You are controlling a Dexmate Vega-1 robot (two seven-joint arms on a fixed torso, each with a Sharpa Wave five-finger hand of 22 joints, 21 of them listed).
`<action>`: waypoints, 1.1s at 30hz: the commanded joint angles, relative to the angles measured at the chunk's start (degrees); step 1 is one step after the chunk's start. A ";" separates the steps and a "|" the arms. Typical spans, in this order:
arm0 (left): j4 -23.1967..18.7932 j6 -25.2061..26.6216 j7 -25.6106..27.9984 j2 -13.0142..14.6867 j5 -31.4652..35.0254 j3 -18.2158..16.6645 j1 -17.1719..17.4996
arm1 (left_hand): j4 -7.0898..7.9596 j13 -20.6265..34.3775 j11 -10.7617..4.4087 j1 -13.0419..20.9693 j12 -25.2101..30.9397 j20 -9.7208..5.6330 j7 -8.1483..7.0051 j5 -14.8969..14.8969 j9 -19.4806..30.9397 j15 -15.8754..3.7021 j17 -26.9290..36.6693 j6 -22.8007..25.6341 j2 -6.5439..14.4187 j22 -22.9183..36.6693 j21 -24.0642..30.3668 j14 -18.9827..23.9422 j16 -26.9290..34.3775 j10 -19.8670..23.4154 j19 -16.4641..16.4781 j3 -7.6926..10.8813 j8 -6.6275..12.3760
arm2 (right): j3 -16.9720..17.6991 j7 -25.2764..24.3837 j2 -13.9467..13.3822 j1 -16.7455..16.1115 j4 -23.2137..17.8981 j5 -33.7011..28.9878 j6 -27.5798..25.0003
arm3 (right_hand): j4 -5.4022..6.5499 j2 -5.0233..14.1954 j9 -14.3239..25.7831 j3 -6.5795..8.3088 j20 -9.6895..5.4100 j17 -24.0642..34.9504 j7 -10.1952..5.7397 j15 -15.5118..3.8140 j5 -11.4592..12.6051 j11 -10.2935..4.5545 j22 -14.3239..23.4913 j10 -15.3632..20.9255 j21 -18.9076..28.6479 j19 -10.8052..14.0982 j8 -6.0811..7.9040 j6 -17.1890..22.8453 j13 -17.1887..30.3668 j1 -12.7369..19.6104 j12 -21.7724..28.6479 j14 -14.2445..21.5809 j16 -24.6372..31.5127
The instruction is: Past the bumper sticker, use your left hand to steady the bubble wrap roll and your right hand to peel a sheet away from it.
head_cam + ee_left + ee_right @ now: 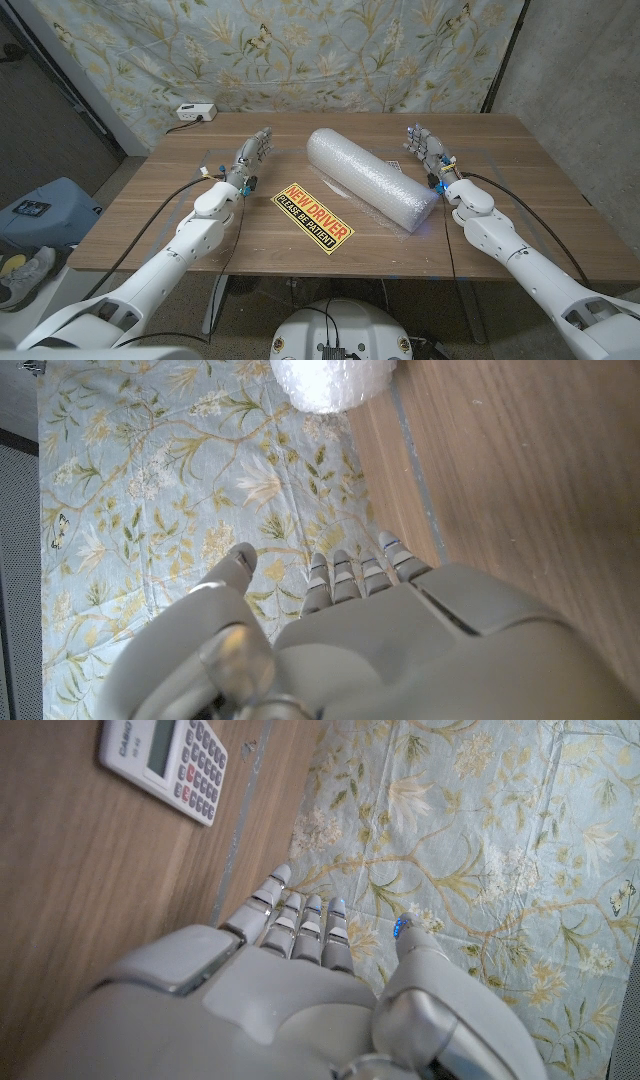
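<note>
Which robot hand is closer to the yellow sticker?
Left. The left hand is just beside the sticker's left end. The right hand is on the far side of the bubble wrap roll.

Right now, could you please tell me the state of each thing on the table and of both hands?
Roll: lying on its side past the sticker, untouched, no sheet peeled yet.
Sticker: flat on the table, face up.
Calculator: flat on the table, face up.
Left hand: open, holding nothing, apart from the roll.
Right hand: open, holding nothing, apart from the roll.
Power strip: at the table's far left edge.
</note>
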 commanded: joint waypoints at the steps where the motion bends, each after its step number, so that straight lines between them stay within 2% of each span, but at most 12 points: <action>1: 0.37 2.27 -1.36 0.00 0.61 0.02 -1.11 | -0.23 0.28 0.03 0.59 0.32 0.48 0.03 0.37 0.20 0.38 0.17 0.45 -0.08 0.30 0.15 0.02 0.21 0.58 -0.04 0.36 0.27 | 0.94 -0.34 0.76 -0.64 -0.99 -0.96 -1.38 | -0.19 -0.07 0.10 0.39 -0.06 0.15 0.05 0.14 0.33 -0.02 0.11 0.29 0.39 0.41 0.27 0.55 0.13 0.51 0.21 0.43 0.40; 10: -3.85 5.39 -1.42 2.76 1.88 -0.17 -0.99 | -1.51 0.12 -0.33 1.28 0.17 0.43 0.05 0.60 0.17 0.27 0.18 0.17 -0.69 0.22 -0.17 0.06 0.04 0.61 0.01 0.45 0.00 | 1.55 -0.46 1.01 -0.82 -1.10 -1.77 -1.65 | -0.31 -0.07 0.10 0.42 -0.01 0.13 0.22 0.14 0.26 0.16 0.12 0.14 0.39 0.41 0.23 0.63 0.14 0.54 0.14 0.41 0.46; 14: -5.79 6.40 -2.16 4.52 3.18 0.01 -1.18 | -3.29 0.00 0.43 2.04 -0.10 0.67 0.17 0.88 0.15 0.27 0.21 -0.58 -2.02 0.13 -0.61 0.07 -0.10 0.30 0.05 0.29 -0.33 | 1.63 -0.29 1.08 -0.75 -0.95 -2.06 -1.72 | -0.37 -0.06 0.11 0.43 0.03 0.12 0.26 0.18 0.24 0.17 0.12 0.03 0.38 0.39 0.19 0.62 0.14 0.56 0.09 0.27 0.43; 18: -7.28 7.23 -3.06 5.69 3.92 0.13 -1.45 | -4.74 -0.08 0.40 2.60 -0.28 1.15 0.57 1.06 0.13 0.68 0.25 -1.50 -3.13 0.10 -1.01 -0.14 -0.23 0.12 0.11 0.02 -0.63 | 1.67 0.02 0.98 -0.74 -1.05 -2.18 -2.08 | -0.46 -0.03 0.11 0.49 0.03 0.09 0.21 0.18 0.23 0.38 0.12 -0.05 0.37 0.36 0.15 0.60 0.14 0.64 0.06 0.22 0.44; 27: -8.30 8.70 -5.01 7.26 5.66 1.05 -2.88 | -6.44 -0.13 1.06 3.61 -0.64 1.68 0.79 1.37 0.12 1.12 0.30 -3.04 -3.93 0.11 -1.60 -0.47 -0.34 -0.60 0.03 -0.11 -0.93 | 1.74 0.14 1.32 0.04 0.20 -2.64 -2.12 | -0.75 0.00 0.11 0.64 0.07 0.00 0.31 0.39 0.21 0.33 0.12 -0.26 0.33 0.24 0.07 0.57 0.15 0.90 0.00 -0.02 0.38; 29: -8.36 8.62 -5.50 7.71 6.44 1.39 -3.35 | -7.24 -0.15 1.04 4.31 -0.84 1.77 0.77 1.52 0.12 1.22 0.33 -4.07 -4.19 0.12 -1.87 -0.81 -0.42 -1.10 0.05 -0.09 -1.06 | 1.69 0.34 1.59 0.52 1.07 -2.75 -1.82 | -0.80 0.01 0.12 0.67 0.06 -0.02 0.29 0.37 0.21 0.24 0.12 -0.31 0.32 0.21 0.05 0.56 0.15 0.95 -0.02 -0.05 0.37; 33: -8.61 8.80 -5.39 8.19 7.83 1.89 -4.22 | -7.69 -0.15 1.17 4.75 -0.90 1.83 0.84 1.59 0.11 1.25 0.34 -4.45 -4.41 0.13 -2.02 -0.85 -0.40 -1.29 0.08 -0.08 -1.02 | 1.38 1.30 2.11 1.84 3.32 -3.08 -0.94 | -0.90 0.01 0.12 0.72 0.08 -0.05 0.25 0.37 0.21 0.20 0.12 -0.38 0.29 0.14 0.02 0.52 0.15 1.04 -0.04 -0.09 0.37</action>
